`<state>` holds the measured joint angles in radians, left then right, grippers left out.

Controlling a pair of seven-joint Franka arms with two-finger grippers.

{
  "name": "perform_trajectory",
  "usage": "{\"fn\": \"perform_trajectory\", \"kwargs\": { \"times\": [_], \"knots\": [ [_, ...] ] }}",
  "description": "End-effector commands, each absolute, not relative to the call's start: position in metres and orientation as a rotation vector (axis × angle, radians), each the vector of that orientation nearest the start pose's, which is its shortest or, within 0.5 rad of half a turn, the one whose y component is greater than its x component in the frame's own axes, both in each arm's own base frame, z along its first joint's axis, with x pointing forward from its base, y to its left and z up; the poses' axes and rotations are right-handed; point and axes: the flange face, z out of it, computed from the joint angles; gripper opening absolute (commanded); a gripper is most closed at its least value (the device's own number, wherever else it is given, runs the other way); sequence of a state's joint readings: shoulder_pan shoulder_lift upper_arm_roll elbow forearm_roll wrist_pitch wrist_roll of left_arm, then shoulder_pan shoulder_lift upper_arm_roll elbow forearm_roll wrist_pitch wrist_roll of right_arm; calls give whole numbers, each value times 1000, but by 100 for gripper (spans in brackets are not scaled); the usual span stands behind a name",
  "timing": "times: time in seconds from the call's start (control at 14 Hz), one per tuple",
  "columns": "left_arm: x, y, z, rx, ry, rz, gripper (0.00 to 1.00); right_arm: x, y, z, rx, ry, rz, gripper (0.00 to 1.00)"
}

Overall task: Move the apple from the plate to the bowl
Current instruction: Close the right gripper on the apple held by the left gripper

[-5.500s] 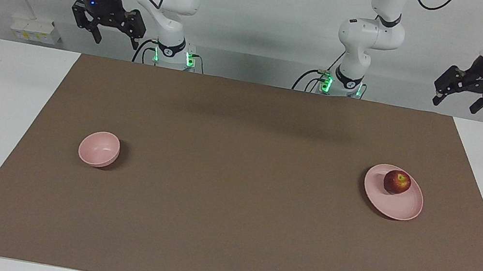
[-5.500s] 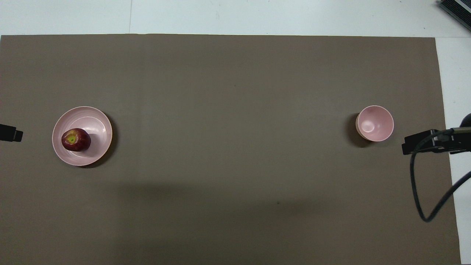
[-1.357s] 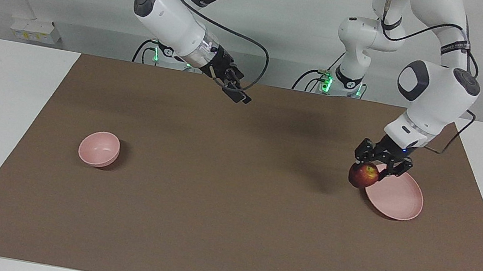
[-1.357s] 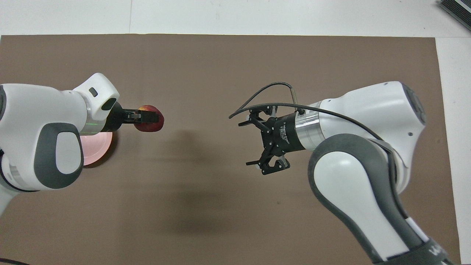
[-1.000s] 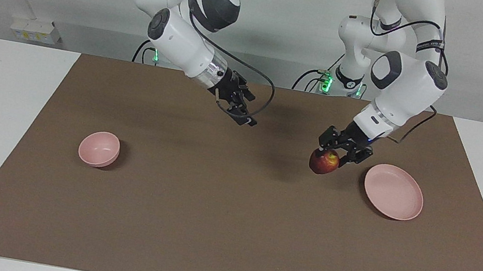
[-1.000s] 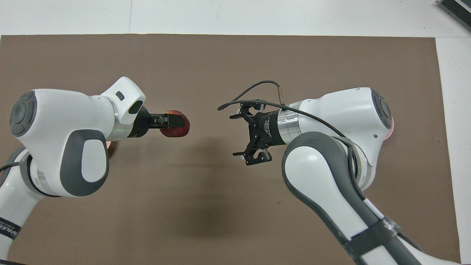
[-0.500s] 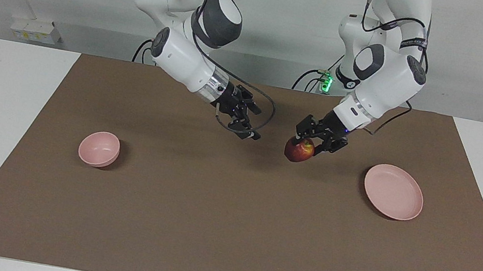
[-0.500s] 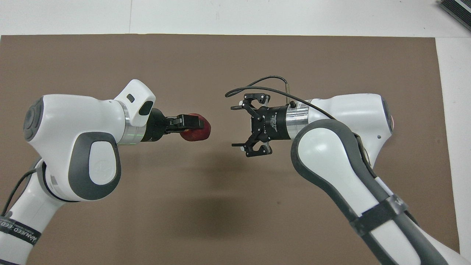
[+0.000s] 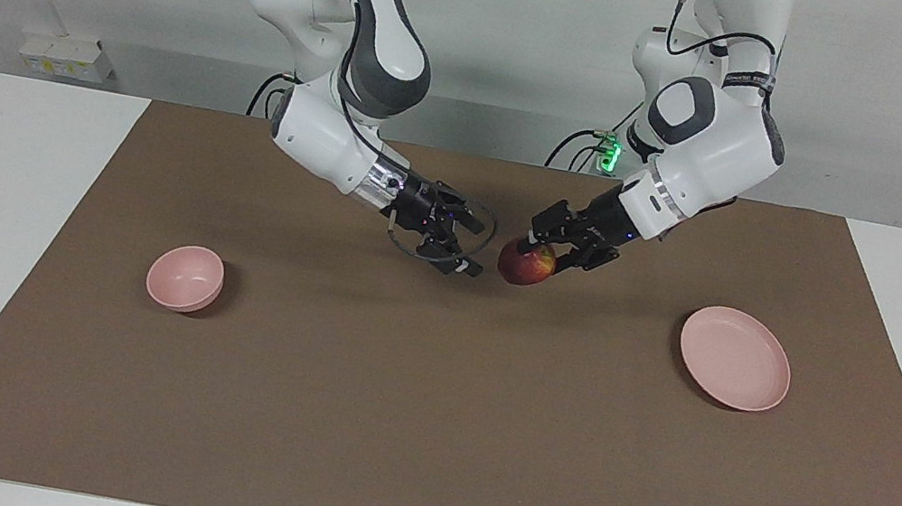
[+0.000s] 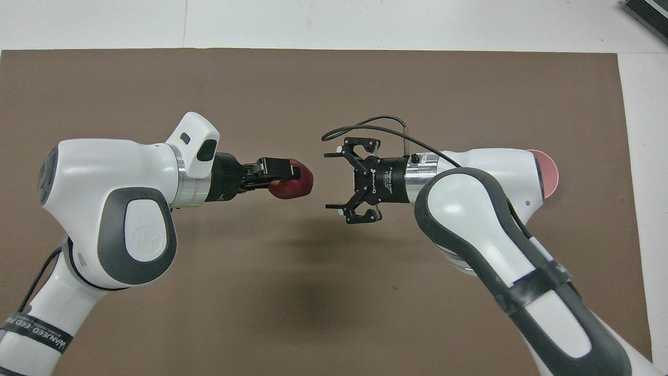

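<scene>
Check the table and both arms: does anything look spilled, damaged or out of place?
Nothing stands out. The plate and bowl sit upright on the mat; the left gripper holds the apple mid-table, facing the open right gripper.

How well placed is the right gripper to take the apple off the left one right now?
Probably yes. The right gripper is open, facing the apple that the left gripper holds over mid-mat, with only open air between them.

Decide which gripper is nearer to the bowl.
Right. The right gripper hangs open over the mat's middle, toward the bowl; the left gripper, holding the apple, is toward the plate.
</scene>
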<state>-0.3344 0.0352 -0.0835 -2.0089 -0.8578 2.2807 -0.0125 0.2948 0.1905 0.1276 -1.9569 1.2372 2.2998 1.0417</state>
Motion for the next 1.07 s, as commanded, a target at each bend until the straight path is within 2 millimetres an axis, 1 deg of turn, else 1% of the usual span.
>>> {"fn": "perform_trajectory", "kwargs": {
  "times": [0.0,0.07,0.14,0.29,0.36,0.5,0.57,0.64,1.0],
  "knots": [
    [524,-264,479,2364,126,107,0,554,276,403,-1640,1454,673,100],
    [524,-265,480,2364,127,121,0,552,283,403,-1622,1463,655,100],
    [521,-271,480,2363,119,121,0,550,290,404,-1627,1461,646,100],
    [519,-277,479,2360,114,121,0,549,292,405,-1632,1456,645,100],
    [515,-285,480,2356,106,113,0,549,292,405,-1631,1458,645,100],
    [514,-286,481,2355,111,111,0,547,298,405,-1630,1465,632,100],
    [514,-286,481,2356,110,111,0,547,300,406,-1636,1456,623,67],
    [515,-285,481,2356,111,112,0,548,301,407,-1631,1457,623,1],
    [516,-283,482,2358,112,110,0,550,301,407,-1621,1467,633,0]
  ]
}}
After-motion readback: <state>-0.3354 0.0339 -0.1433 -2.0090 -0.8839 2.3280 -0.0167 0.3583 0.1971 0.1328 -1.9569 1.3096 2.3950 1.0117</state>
